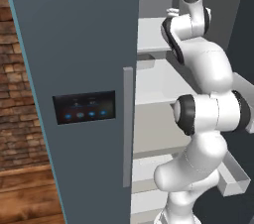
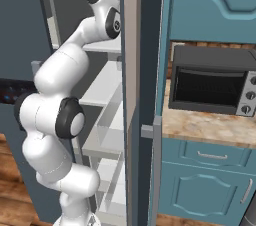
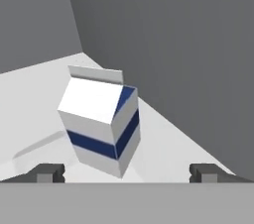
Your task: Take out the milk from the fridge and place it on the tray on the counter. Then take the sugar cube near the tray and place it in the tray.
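Milk (image 3: pixel 101 121) upright, gable ridge up, fridge shelf (image 3: pixel 30 99)

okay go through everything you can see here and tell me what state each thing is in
fridge: door open, white shelves exposed.
milk: upright on a fridge shelf, near the back corner, not gripped.
gripper: open, fingertips apart either side of the milk, not touching it.
toaster oven: door shut, on the counter.
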